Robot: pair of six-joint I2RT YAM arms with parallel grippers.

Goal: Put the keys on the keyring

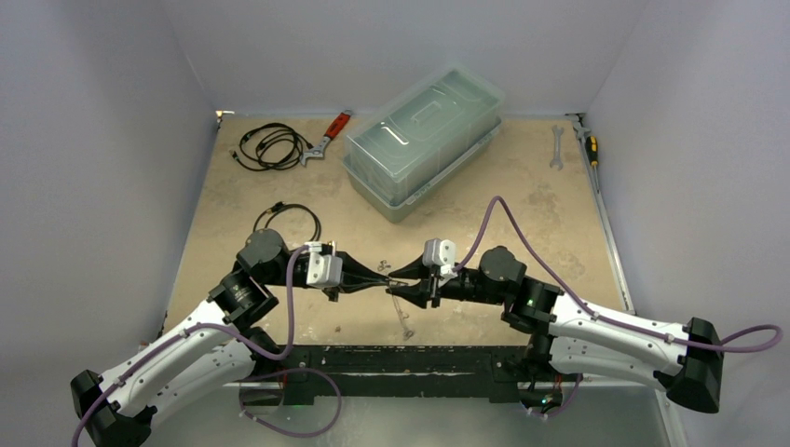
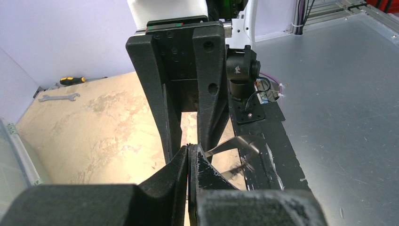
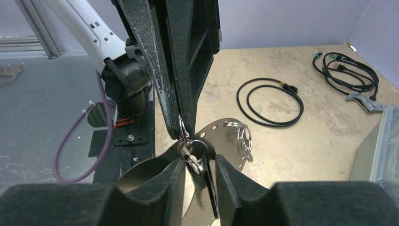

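Observation:
My two grippers meet tip to tip above the middle of the table. The left gripper [image 1: 378, 277] [image 2: 189, 149] is shut on a small split ring [image 3: 182, 128]. A silver key [image 3: 192, 161] and a thin dark tag [image 3: 210, 188] hang from that ring. They sit between the parted fingers of my right gripper [image 1: 399, 273] [image 3: 198, 165], and neither finger clearly touches them. The keyring [image 3: 221, 128], a silver band with holes and small rings [image 3: 244, 139], curves around and under the right fingers. It hangs below the tips in the top view [image 1: 403, 312]. The blue-tagged key is not visible.
A clear lidded box [image 1: 424, 140] stands at the back. Coiled black cables [image 1: 272, 145] [image 1: 296, 220] lie at the left. A red-handled wrench [image 1: 328, 138] is beside them. A wrench [image 1: 556, 147] and a screwdriver [image 1: 589, 144] lie at the back right.

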